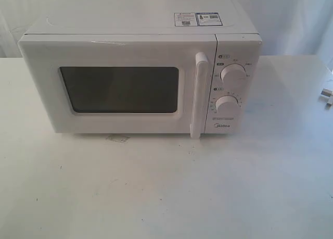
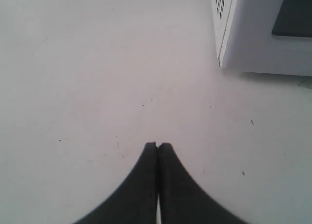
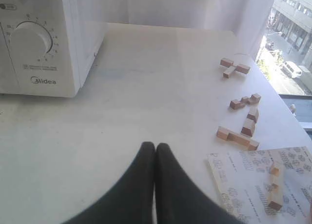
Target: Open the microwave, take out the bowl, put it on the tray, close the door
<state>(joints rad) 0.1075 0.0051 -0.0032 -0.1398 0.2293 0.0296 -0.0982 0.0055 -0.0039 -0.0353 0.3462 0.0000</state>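
Note:
The white Midea microwave (image 1: 140, 72) stands at the back of the white table, its door (image 1: 117, 88) closed, with a dark window and a vertical bar handle (image 1: 199, 96). Two round dials (image 1: 232, 75) sit to the right of the handle. The bowl is hidden and no tray shows. Neither gripper appears in the exterior view. My left gripper (image 2: 157, 145) is shut and empty over bare table, with the microwave's corner (image 2: 263, 29) ahead of it. My right gripper (image 3: 155, 146) is shut and empty, with the microwave's dial panel (image 3: 34, 43) ahead beside it.
Several small wooden blocks (image 3: 241, 121) lie scattered on the table on one side of the right gripper, beside a printed paper sheet (image 3: 263, 180) with more blocks on it. Some of the blocks sit at the table's right edge.

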